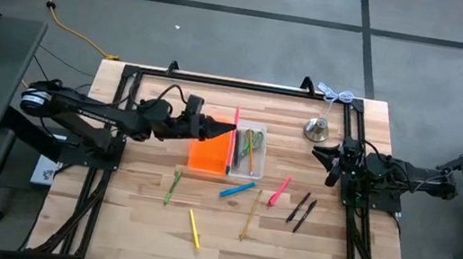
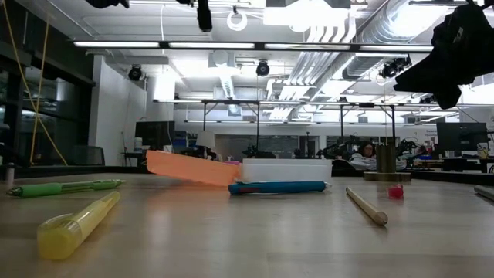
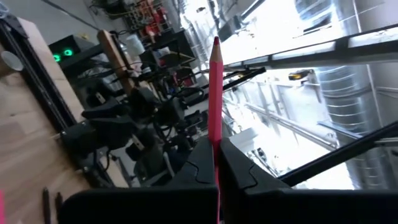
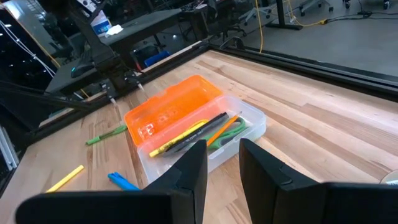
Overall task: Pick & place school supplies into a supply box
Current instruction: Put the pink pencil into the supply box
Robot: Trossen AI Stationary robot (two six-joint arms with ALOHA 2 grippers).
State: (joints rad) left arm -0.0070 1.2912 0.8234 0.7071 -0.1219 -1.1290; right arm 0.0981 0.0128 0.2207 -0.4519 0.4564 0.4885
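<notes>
- Left gripper [image 1: 229, 130] clamped on a pink pencil [image 3: 215, 93], above the supply box [image 1: 227, 148] mid-bench.
- Right gripper [image 1: 321, 151] slightly apart, empty, at right.
- Silver bell [image 1: 317, 129] beside it.
- Blue marker [image 1: 237, 189], yellow marker [image 1: 194, 229] lie loose near the box.

Supply box [image 1: 227, 150] mid-table; loose pens [image 1: 237, 189] in front; bell [image 1: 317, 129] behind-right.
</notes>
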